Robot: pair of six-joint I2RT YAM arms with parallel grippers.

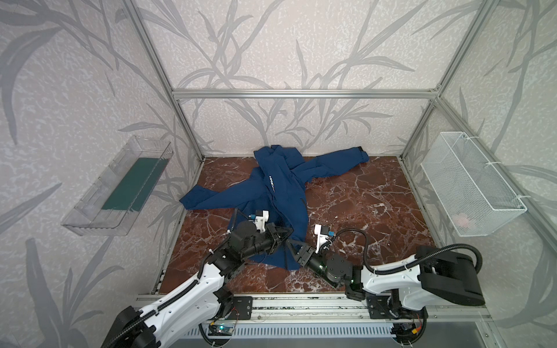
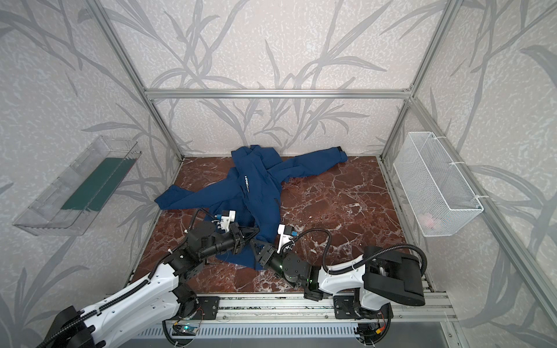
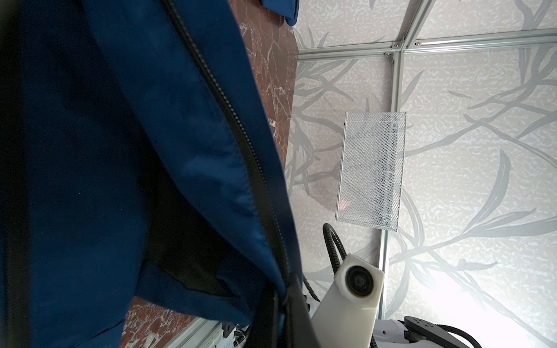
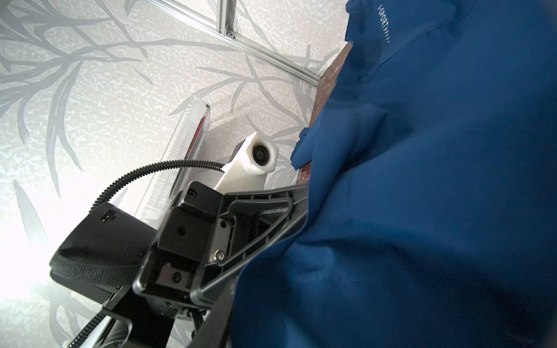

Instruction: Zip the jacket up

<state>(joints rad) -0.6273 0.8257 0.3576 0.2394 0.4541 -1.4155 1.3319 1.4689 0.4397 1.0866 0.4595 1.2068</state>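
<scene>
The navy-blue jacket (image 1: 271,192) (image 2: 250,186) lies spread on the marble table, sleeves out to both sides, with the white "SPORT" lettering (image 1: 272,183) on its chest. Its near hem is lifted off the table between my two grippers. My left gripper (image 1: 287,233) (image 2: 254,232) is shut on the front edge beside the dark zipper (image 3: 241,135), which runs away from the jaws with black lining beside it. My right gripper (image 1: 292,245) (image 2: 256,245) reaches into the same hem from the right. Blue fabric (image 4: 422,180) covers its jaws, so their state is hidden.
The red marble table (image 1: 361,205) is bare on its right half. A clear plastic tray (image 1: 120,186) with a green mat hangs on the left wall. On the right wall hangs a white mesh basket (image 1: 470,183) (image 3: 370,168). Aluminium frame posts stand at the corners.
</scene>
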